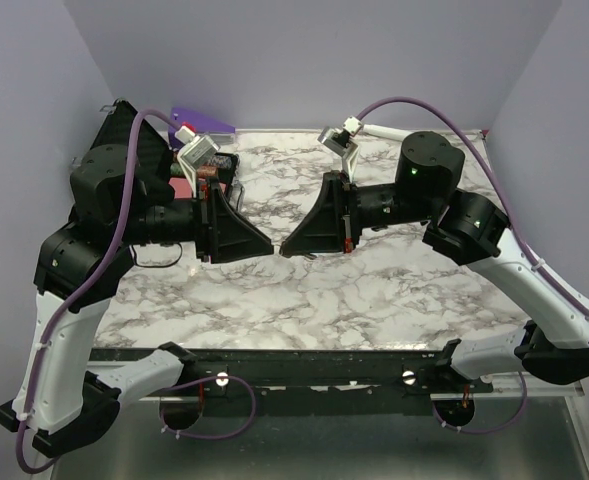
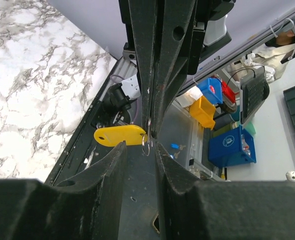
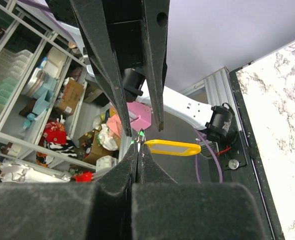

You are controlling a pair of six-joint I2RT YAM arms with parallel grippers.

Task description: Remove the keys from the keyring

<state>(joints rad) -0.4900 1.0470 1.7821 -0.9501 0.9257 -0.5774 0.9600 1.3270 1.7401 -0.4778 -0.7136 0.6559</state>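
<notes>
Both grippers meet tip to tip in the air above the marble table [image 1: 374, 290]. My right gripper [image 3: 138, 146] is shut on the small metal keyring [image 3: 141, 136], pinching it at its fingertips. The keys show as one flat yellow piece [image 3: 172, 147] hanging from the ring, sticking out sideways. In the left wrist view the ring [image 2: 145, 145] and the yellow piece [image 2: 119, 135] hang just in front of my left gripper [image 2: 139, 147], which is open with the ring between its fingertips, not gripped. In the top view the left gripper [image 1: 267, 245] and right gripper [image 1: 286, 248] almost touch.
A purple object [image 1: 202, 120] and a pink-red object [image 1: 179, 185] lie at the table's back left corner, behind the left arm. The black front rail [image 1: 294, 365] runs along the near edge. Purple walls enclose the table on three sides.
</notes>
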